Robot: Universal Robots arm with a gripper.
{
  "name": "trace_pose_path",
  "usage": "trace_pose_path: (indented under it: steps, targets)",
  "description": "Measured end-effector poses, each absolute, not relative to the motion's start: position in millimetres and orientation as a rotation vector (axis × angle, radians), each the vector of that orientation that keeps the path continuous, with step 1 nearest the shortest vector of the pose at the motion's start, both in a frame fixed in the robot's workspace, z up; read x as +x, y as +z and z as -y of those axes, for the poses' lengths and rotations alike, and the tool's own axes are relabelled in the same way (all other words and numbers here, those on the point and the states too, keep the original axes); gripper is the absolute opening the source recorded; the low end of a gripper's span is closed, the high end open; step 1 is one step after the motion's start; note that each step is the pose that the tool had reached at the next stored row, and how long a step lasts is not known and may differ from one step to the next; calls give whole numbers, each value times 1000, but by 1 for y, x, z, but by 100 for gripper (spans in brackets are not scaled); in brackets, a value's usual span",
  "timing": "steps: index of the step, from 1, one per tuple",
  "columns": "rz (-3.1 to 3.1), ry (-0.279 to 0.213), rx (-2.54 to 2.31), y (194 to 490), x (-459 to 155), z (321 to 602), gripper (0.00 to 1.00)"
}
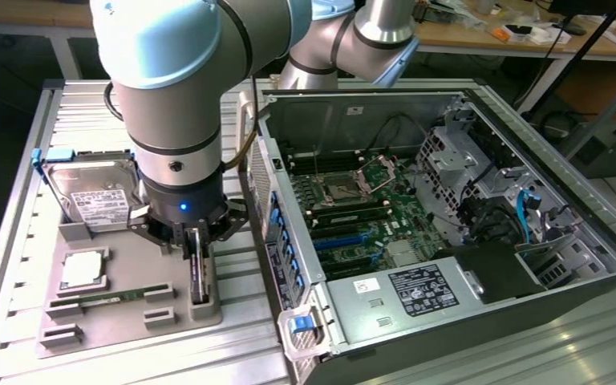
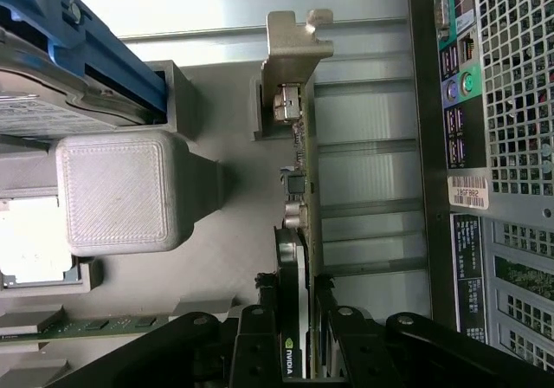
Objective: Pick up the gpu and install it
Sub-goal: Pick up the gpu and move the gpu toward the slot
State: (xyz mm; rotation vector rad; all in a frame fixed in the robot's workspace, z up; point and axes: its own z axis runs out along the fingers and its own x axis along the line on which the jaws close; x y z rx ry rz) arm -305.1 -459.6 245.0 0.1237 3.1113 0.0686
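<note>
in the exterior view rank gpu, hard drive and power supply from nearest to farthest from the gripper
1. gpu, clamped in the gripper.
2. hard drive, toward the exterior view's left.
3. power supply, inside the case, exterior view's right.

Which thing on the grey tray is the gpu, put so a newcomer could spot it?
Beside the open computer case, toward the exterior view's left, sits a grey tray. The gpu stands on edge in the tray's slot nearest the case, held by the gripper. Unlike the labelled hard drive and the narrow green memory stick, it is a thin dark card set upright.
</note>
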Motion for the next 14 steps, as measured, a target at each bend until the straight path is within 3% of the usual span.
trace_pose_path:
  steps: [14]
  targets:
    - [-3111, 69, 124, 247, -305, 460, 27]
